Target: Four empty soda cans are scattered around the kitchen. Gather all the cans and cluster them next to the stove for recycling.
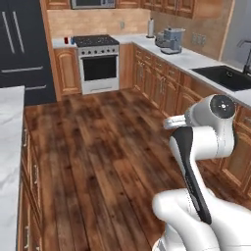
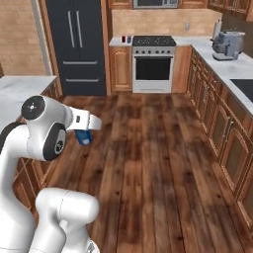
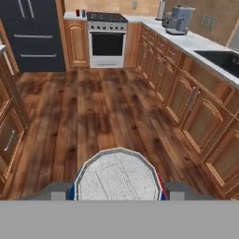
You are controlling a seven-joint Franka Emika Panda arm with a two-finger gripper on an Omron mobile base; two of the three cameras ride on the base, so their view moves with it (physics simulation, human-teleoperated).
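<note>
Gripper point(image 3: 116, 192) is clamped on a blue soda can point(image 3: 117, 177): hand view has the silver top sitting right between the two fingertips with blue wall showing at both edges, and right base view shows a blue can point(image 2: 84, 137) hanging under the wrist, clear of the wood floor point(image 2: 148, 163). Held upright and tucked close to the arm, probably to keep it steady while the base carries it across the room. The stove point(image 1: 96, 41) is well ahead at the far wall, so this looks like the transport leg, not yet placement. Already on the counter point(image 1: 60, 44) just left of the stove: one red can point(image 1: 66, 40) and one blue can point(image 1: 72, 40), close together. Count: three cans visible, one in hand and two parked; can't locate the fourth.
</note>
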